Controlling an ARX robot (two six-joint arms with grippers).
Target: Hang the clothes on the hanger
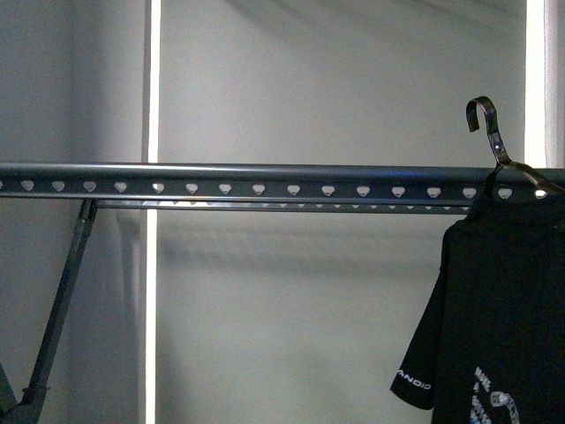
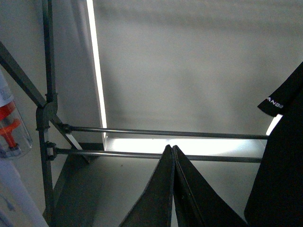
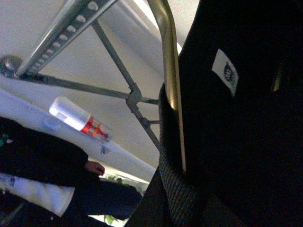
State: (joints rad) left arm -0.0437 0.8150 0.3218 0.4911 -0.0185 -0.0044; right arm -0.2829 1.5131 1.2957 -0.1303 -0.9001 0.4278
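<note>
The clothes (image 1: 508, 300), a black T-shirt with white lettering at the sleeve hem, hang at the far right of the front view on a shiny bronze-coloured clothes hanger. The tip of its hook stands above the hanger (image 1: 265, 181), a long grey rail with a row of holes. Neither gripper shows in the front view. In the right wrist view my right gripper (image 3: 180, 203) is shut on the clothes (image 3: 246, 118) at the ribbed collar (image 3: 173, 184), beside a shiny metal wire (image 3: 170, 71). My left gripper (image 2: 173, 149) is shut on nothing, with the sleeve (image 2: 279, 104) to its side.
A slanted grey strut (image 1: 62, 300) holds up the rail at the left. Two thin crossbars (image 2: 165, 133) run low on the frame. A clear bottle with a red part (image 3: 80, 120) lies beyond the frame, near a person in dark clothes (image 3: 47, 161). A pale wall stands behind.
</note>
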